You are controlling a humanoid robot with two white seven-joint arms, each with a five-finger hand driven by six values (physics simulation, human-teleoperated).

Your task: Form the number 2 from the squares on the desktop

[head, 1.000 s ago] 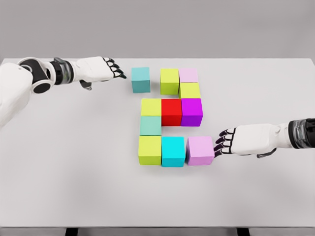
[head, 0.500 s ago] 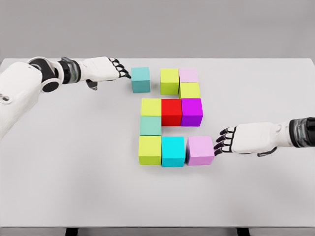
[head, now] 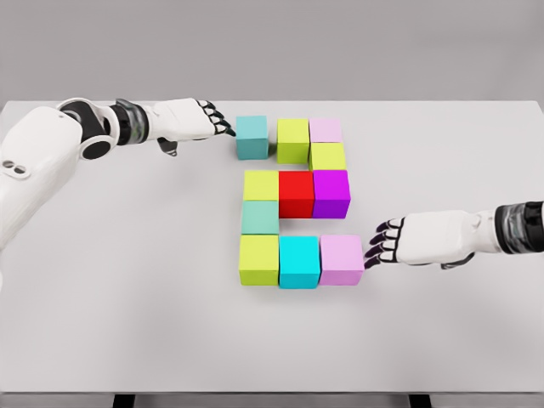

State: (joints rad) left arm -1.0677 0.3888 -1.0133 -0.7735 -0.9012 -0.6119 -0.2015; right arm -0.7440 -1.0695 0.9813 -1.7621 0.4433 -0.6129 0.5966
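Upper left, your left hand [head: 191, 119] touches the teal cube [head: 252, 137] with relaxed fingers; your right hand [head: 421, 240], fingers loose, meets the pink cube [head: 342, 259]

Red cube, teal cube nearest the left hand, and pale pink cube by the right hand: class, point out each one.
red cube [head: 297, 194], head view, front face
teal cube [head: 252, 138], head view, front face
pale pink cube [head: 342, 259], head view, front face

bright even light | faint soft shadows | slightly soft render

matt smooth cubes [head: 298, 261], matt grey table [head: 127, 297]
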